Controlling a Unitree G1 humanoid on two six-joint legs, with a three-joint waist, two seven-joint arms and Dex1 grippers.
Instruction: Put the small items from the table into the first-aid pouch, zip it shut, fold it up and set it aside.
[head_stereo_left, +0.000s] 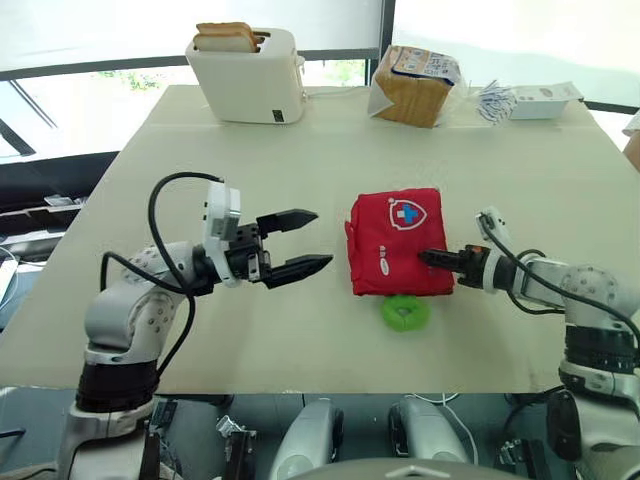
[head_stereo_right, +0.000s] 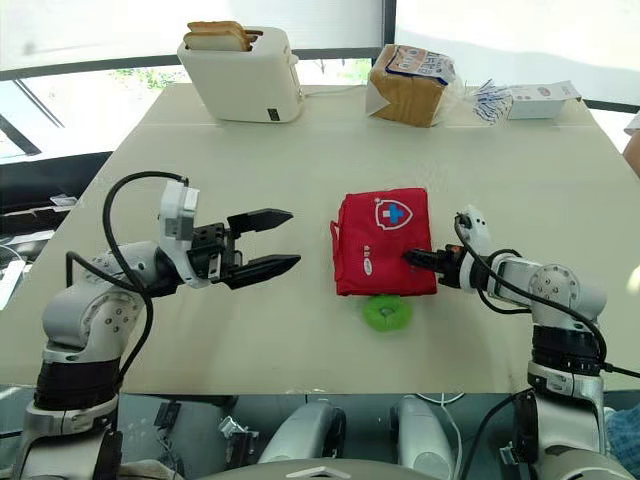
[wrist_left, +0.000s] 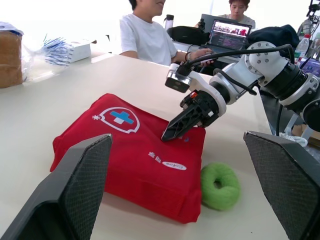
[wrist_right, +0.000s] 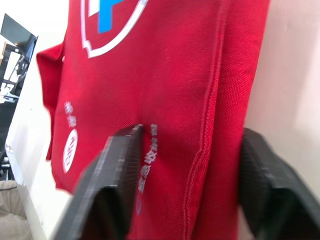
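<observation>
The red first-aid pouch (head_stereo_left: 396, 242) lies folded and flat at the middle of the table, its white and blue cross badge facing up. A green ring-shaped item (head_stereo_left: 405, 313) rests on the table against the pouch's near edge. My right gripper (head_stereo_left: 428, 257) reaches in from the right and is closing on the pouch's right edge near its front corner; in the right wrist view red fabric (wrist_right: 190, 100) fills the space between the fingers. My left gripper (head_stereo_left: 322, 237) hovers open, a short way left of the pouch, pointing at it with nothing in it.
A white toaster (head_stereo_left: 248, 75) holding bread stands at the back left. A bagged bread loaf (head_stereo_left: 415, 85) and a white box (head_stereo_left: 540, 100) with striped packets sit at the back right. People (wrist_left: 145, 35) sit at a laptop (wrist_left: 230, 35) beyond the table's right side.
</observation>
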